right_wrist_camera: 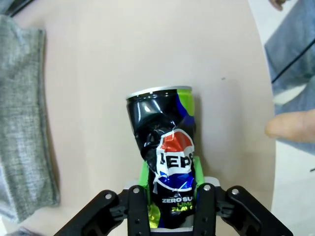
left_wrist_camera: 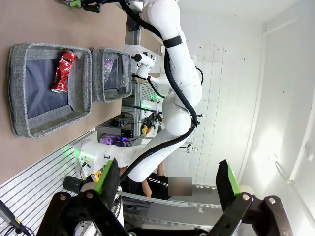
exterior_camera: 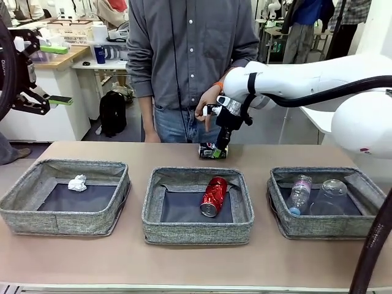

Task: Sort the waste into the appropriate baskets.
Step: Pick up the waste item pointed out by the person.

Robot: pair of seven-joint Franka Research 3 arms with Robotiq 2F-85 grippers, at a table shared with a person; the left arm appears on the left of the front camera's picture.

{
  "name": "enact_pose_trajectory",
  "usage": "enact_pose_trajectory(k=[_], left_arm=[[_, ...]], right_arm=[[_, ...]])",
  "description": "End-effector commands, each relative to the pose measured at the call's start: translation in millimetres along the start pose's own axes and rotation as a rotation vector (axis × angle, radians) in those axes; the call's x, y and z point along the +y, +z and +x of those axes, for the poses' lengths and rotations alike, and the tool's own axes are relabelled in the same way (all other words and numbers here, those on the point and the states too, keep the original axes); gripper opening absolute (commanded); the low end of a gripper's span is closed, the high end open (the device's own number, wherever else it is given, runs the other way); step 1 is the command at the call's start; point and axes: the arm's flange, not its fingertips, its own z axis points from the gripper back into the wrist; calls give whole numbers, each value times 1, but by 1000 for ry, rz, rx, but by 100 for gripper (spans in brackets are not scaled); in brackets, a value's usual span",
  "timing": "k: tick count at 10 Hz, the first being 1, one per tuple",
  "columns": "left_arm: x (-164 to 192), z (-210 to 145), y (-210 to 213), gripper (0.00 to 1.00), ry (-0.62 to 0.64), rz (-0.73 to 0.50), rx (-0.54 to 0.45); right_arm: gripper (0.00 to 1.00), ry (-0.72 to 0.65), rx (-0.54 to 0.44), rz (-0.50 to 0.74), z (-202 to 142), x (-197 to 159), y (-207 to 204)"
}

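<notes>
Table: tan tabletop point(exterior_camera: 122, 257) across the foreground | Far left: white counter with wooden top point(exterior_camera: 52, 61) beside a white table holding a dark blue cup point(exterior_camera: 100, 55); black backpack point(exterior_camera: 113, 113) on the floor beside it | Wall: white panelled wall point(left_wrist_camera: 221, 98), brightly lit

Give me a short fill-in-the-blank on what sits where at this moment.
1. The right gripper is shut on the dark ____.
2. The red can lies in the ____ basket.
3. The crumpled paper ball lies in the basket on the robot's ____.
4. The water bottle shares its basket with a clear plastic ____.

Missing words: can; middle; left; cup
</notes>
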Motion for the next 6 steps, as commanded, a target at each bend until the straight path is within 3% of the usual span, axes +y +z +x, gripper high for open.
enact_pose_trajectory(k=[1, 2, 4, 6], left_arm=[[-3, -2, -1, 100, 4, -16, -9], [-3, -2, -1, 100, 4, -16, -9], [-3, -2, -1, 100, 4, -16, -9], [-3, -2, -1, 100, 4, -16, -9]], right_arm=[[0, -163, 85, -40, 8, 37, 44], [0, -327, 173, -86, 13, 76, 80], [0, -487, 273, -166, 18, 153, 129], [0, -593, 263, -223, 31, 229, 151]])
